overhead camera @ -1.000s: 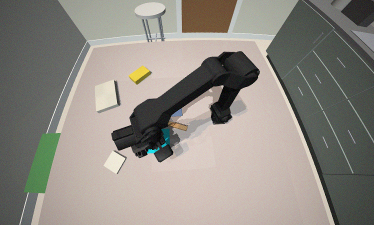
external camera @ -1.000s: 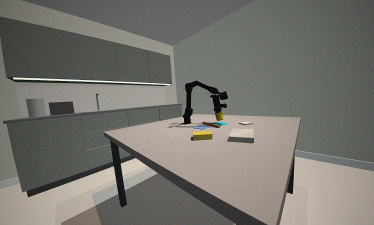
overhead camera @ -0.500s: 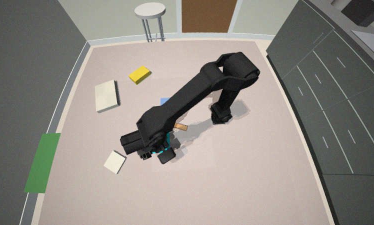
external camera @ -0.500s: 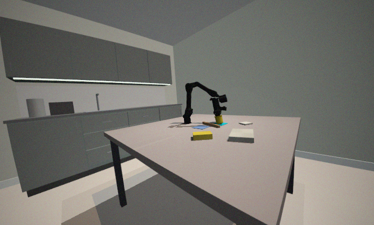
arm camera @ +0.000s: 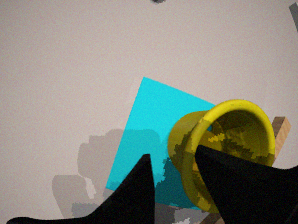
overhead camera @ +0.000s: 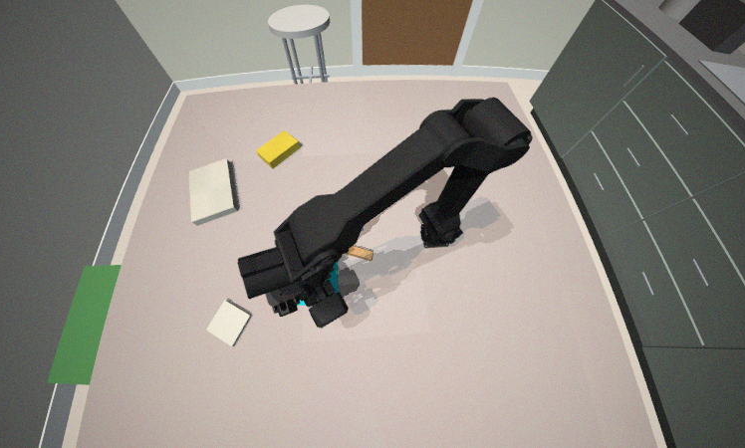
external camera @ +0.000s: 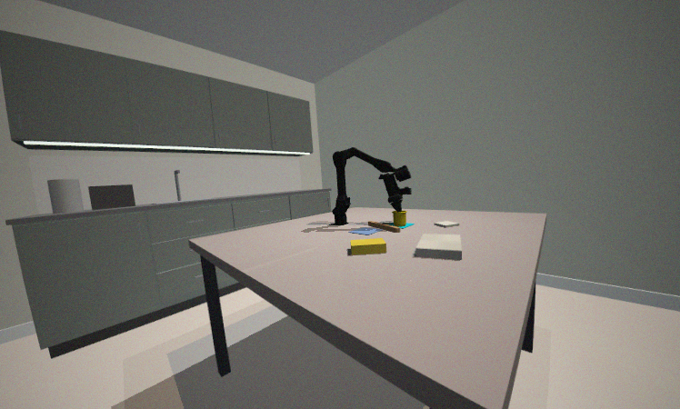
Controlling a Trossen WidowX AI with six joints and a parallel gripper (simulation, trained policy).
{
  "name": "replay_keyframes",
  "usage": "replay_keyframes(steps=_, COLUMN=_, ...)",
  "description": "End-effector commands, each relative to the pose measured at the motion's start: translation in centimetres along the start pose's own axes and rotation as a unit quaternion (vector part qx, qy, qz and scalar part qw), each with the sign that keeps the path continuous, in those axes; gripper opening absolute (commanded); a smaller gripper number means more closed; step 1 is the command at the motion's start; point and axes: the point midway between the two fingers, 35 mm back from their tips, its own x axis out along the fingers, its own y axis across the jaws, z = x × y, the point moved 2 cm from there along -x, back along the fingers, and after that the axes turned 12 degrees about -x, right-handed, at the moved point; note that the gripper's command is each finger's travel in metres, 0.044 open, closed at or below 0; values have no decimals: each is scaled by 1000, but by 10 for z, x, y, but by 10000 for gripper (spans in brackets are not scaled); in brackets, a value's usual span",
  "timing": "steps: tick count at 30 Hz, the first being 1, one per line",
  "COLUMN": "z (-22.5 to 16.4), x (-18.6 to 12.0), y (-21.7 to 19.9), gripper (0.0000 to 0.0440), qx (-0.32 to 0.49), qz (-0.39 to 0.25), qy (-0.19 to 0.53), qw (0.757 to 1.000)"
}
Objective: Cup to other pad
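Note:
The yellow cup looks upright, with its base on the cyan pad. It is off toward one edge of the pad in the wrist view. My gripper is partly open at the cup's rim. In the wrist view one fingertip is outside the cup and the other is over its mouth, with a gap between the near rim and the outer finger. The blue pad lies nearer the exterior camera. The cup's inside is shadowed; I cannot make out the marbles clearly.
A wooden bar lies close beside the cup and cyan pad. A small white block, a larger white block and a yellow block lie farther out.

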Motion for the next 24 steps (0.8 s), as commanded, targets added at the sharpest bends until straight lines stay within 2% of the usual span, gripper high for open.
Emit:
replay_keyframes(steps=1, z=-3, x=-5, y=1, gripper=151, qx=4, qz=5, qy=-4, qw=1000)
replay_keyframes(steps=13, z=-1, x=-39, y=1, gripper=198, qx=19, qz=7, qy=-46, qw=999)
replay_keyframes(steps=16, z=1, x=-49, y=-1, gripper=225, qx=21, qz=3, qy=-59, qw=998)
replay_keyframes(steps=24, z=7, x=-71, y=-9, gripper=418, qx=34, qz=-7, qy=-86, qw=996)
